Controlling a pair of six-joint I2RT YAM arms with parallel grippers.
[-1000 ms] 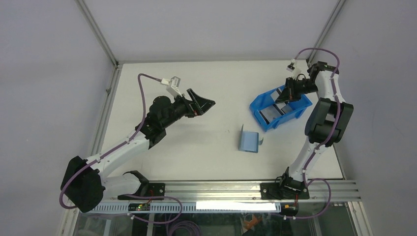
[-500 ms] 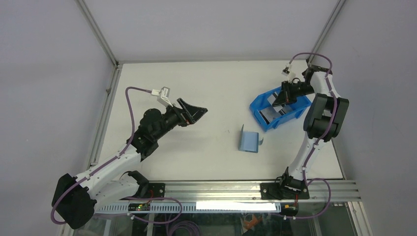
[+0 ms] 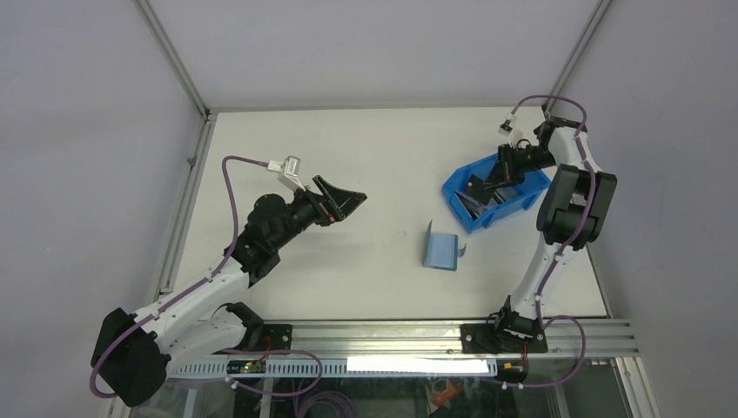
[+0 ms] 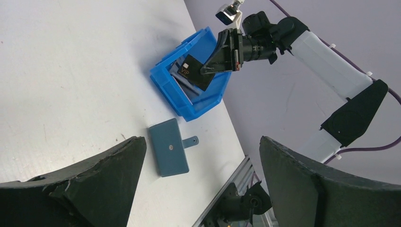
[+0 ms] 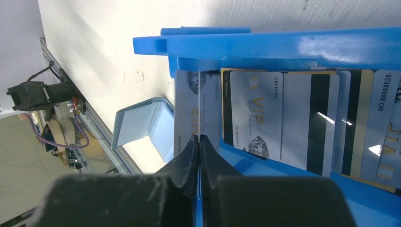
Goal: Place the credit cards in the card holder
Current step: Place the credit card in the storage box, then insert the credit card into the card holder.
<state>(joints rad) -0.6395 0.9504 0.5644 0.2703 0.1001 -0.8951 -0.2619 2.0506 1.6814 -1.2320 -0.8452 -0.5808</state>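
Right gripper (image 5: 199,138) is pinching one credit card (image 4: 194,74) edge-on above the blue bin (image 3: 513,209). Card holder (image 3: 441,251) is lying part-open at seven o'clock from it on the table, nearer this arm. Left gripper (image 3: 346,200) is gaping wide, well apart.

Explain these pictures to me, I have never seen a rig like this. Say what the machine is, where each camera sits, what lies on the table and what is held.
These are two robot arms bolted to a white table, each ending in a two-finger gripper. One picture looks down from above; the other two come from cameras on the wrists. On the table stand a blue bin with several cards in it and, apart from it, a small teal card holder. The right gripper pinches one credit card over the bin. The left gripper is open and holds nothing.
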